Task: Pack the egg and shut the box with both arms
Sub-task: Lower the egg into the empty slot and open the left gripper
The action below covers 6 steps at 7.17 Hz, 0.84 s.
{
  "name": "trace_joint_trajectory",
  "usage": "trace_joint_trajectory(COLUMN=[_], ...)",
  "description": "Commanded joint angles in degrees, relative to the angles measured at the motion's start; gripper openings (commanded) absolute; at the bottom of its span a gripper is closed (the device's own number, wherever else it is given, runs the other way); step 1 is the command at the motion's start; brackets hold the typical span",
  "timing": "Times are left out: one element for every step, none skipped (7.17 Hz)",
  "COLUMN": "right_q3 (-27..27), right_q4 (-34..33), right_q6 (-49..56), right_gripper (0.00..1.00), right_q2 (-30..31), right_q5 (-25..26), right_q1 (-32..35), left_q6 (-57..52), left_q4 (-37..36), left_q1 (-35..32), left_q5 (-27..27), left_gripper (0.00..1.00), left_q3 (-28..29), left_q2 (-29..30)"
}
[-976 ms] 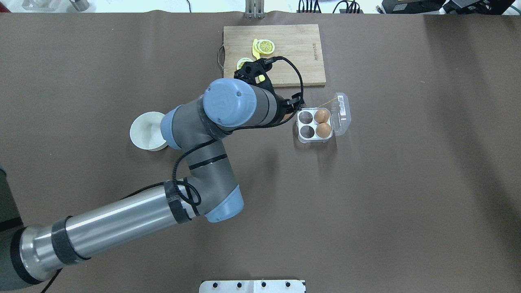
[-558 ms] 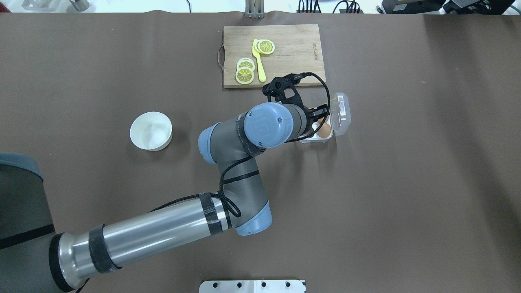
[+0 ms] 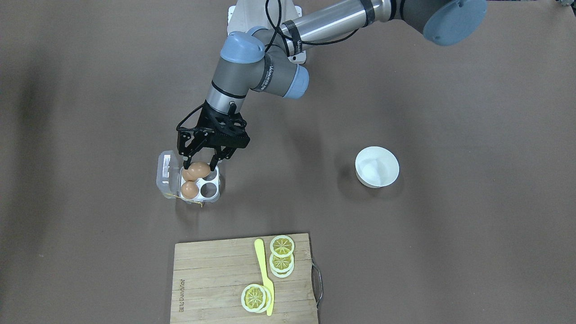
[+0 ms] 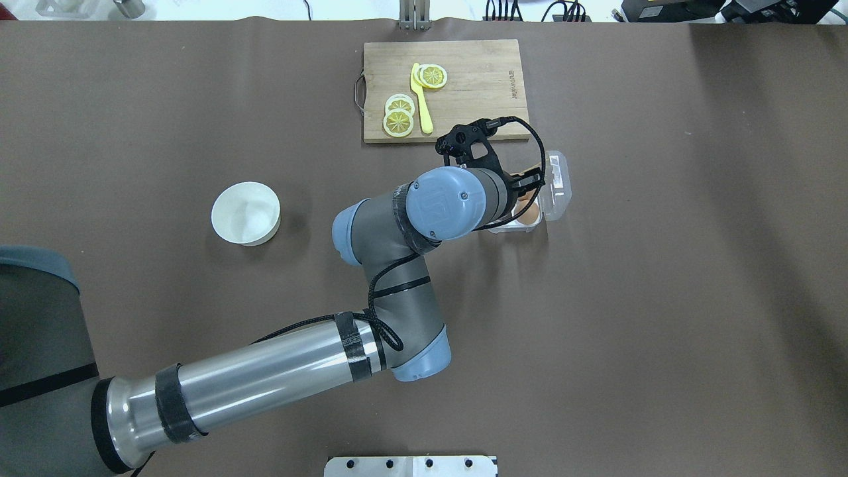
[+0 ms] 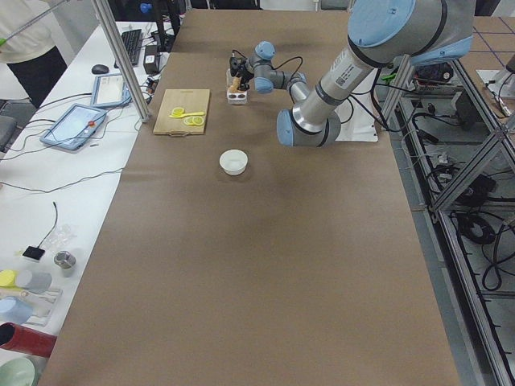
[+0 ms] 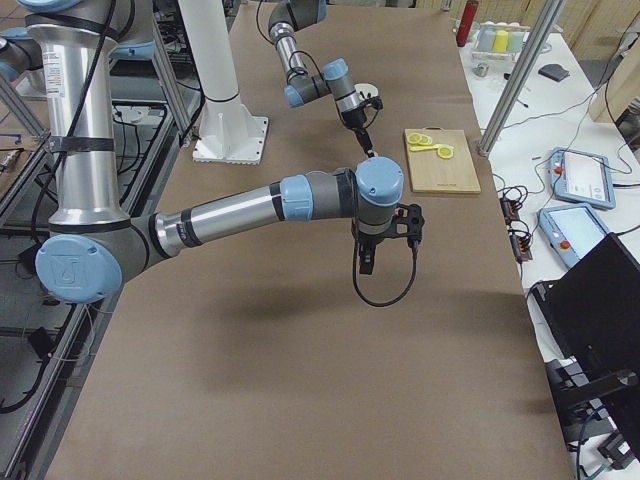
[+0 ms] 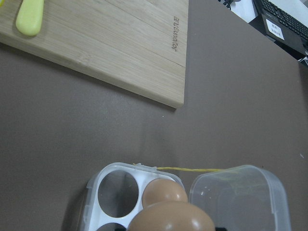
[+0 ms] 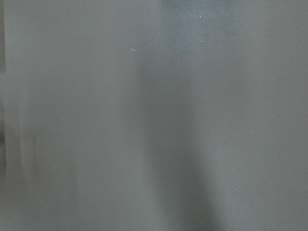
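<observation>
Left pincer (image 3: pixel 200 166), gripping the egg (image 3: pixel 198 170), has moved from just beside the open box (image 3: pixel 218 191) on the worktop (image 3: pixel 405 247) to over it; the egg seems poised above an empty cup, so lowering it comes next.

The box (image 3: pixel 165 176) lies near the cutting board (image 3: pixel 211 270), and the bowl (image 3: pixel 377 167) stands well apart.
</observation>
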State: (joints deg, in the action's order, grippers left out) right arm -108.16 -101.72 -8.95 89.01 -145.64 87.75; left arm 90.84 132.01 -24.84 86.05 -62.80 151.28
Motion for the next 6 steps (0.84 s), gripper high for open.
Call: trace_joint_trajectory(right_q3=[-0.56, -0.56, -0.65, -0.65, -0.56, -0.56], right_q4=[-0.32, -0.41, -0.41, -0.41, -0.41, -0.49], right_q6=[-0.10, -0.11, -0.11, -0.11, -0.11, -0.11], right_gripper=[1.00, 1.00, 1.00, 1.00, 1.00, 1.00], right_q2=[0.29, 0.55, 0.73, 0.73, 0.73, 0.73], right_q5=[-0.17, -0.17, -0.17, -0.17, -0.17, -0.17], right_q1=[0.14, 0.14, 0.14, 0.14, 0.14, 0.14], left_q6=[0.04, -0.04, -0.04, -0.04, -0.04, -0.04], left_q4=[0.09, 0.09, 0.09, 0.09, 0.09, 0.09], left_q1=[-0.04, -0.04, -0.04, -0.04, 0.14, 0.14], left_q5=[0.17, 0.25, 0.25, 0.25, 0.34, 0.52], left_gripper=[0.28, 0.31, 0.31, 0.44, 0.54, 0.56], left_q3=[0.13, 0.22, 0.22, 0.22, 0.22, 0.13], left_q2=[-0.37, -0.63, -0.98, -1.16, -1.42, -1.51])
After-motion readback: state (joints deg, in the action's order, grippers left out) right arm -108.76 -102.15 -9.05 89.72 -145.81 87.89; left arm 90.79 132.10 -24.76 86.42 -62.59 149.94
